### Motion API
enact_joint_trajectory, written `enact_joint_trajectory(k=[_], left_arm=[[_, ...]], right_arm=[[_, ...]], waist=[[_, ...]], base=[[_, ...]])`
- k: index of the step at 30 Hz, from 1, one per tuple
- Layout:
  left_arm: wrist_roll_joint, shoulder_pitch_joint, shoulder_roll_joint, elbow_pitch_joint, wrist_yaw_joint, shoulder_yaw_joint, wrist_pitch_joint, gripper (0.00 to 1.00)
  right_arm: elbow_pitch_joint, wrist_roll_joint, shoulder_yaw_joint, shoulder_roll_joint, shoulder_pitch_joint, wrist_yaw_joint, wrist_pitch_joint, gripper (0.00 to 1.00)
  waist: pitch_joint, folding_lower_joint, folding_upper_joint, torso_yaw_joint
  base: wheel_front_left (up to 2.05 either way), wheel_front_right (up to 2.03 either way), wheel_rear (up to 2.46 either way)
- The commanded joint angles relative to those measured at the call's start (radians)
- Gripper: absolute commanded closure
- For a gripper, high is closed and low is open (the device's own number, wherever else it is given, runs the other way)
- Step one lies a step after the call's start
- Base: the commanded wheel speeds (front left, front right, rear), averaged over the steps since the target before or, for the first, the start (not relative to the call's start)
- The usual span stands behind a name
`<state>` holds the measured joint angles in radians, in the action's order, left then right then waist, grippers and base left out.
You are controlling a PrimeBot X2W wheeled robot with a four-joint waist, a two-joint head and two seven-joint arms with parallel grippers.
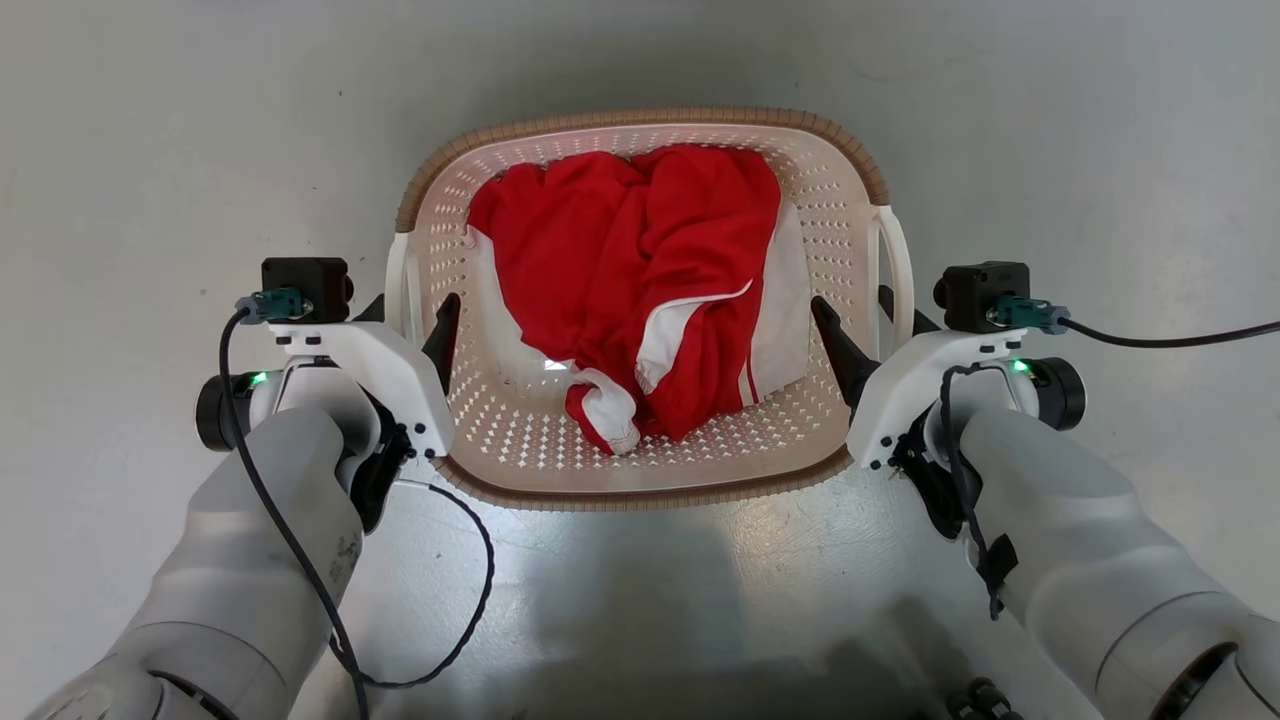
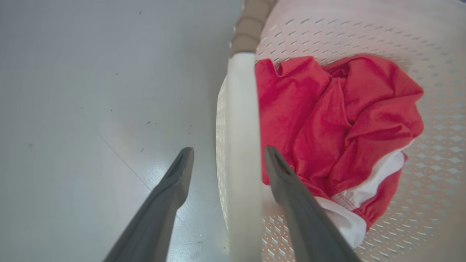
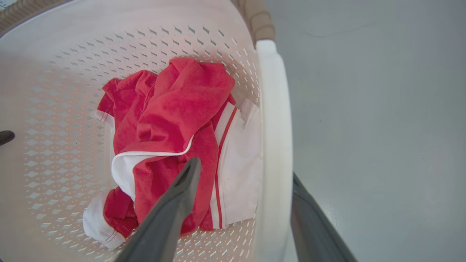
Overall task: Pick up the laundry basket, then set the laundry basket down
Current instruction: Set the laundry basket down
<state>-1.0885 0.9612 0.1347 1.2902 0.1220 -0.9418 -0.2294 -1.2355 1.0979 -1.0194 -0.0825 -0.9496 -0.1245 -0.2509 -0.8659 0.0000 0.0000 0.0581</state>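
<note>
Left gripper (image 1: 410,312) and right gripper (image 1: 860,312) straddle the side handles (image 1: 897,268), jaws apart, unclamped; laundry basket (image 1: 640,122), holding a red garment (image 1: 640,250), sits on grey floor (image 1: 150,140), so lift and set-down judged pending.

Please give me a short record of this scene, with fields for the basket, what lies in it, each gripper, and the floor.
item: laundry basket, cream, perforated, brown rim, upright
contents: red and white garment, crumpled
left gripper: open, one finger inside the basket, one outside, astride the left handle
right gripper: open, one finger inside the basket, one outside, astride the right handle
floor: grey, smooth
grasp: neither handle clamped yet
</note>
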Motion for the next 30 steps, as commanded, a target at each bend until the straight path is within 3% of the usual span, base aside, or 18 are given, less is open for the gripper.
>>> enact_joint_trajectory(k=[1, 16, 25, 30], left_arm=[[0.0, 0.002, 0.027, 0.0, -0.004, 0.014, -0.006, 0.0], [-0.011, -0.046, 0.028, 0.001, -0.001, 0.028, -0.026, 0.0], [0.016, -0.083, 0.046, -0.053, 0.003, 0.076, -0.032, 0.0], [0.088, -0.133, 0.07, -0.15, -0.008, 0.162, -0.032, 0.0]], right_arm=[[-0.002, -0.009, -0.002, 0.012, 0.048, -0.006, -0.011, 0.0], [-0.005, -0.057, 0.072, -0.008, 0.076, -0.006, -0.011, 0.0], [0.042, -0.147, 0.188, -0.049, 0.123, -0.006, -0.011, 0.0], [0.125, -0.243, 0.309, -0.076, 0.175, -0.006, -0.011, 0.0]], waist=[[0.003, 0.0, 0.0, 0.0], [0.126, 0.0, 0.0, 0.008], [0.259, 0.0, 0.0, 0.005], [0.335, 0.0, 0.0, -0.004]], base=[[0.0, 0.0, 0.0], [0.0, 0.0, 0.0], [0.0, 0.0, 0.0], [0.0, 0.0, 0.0]])
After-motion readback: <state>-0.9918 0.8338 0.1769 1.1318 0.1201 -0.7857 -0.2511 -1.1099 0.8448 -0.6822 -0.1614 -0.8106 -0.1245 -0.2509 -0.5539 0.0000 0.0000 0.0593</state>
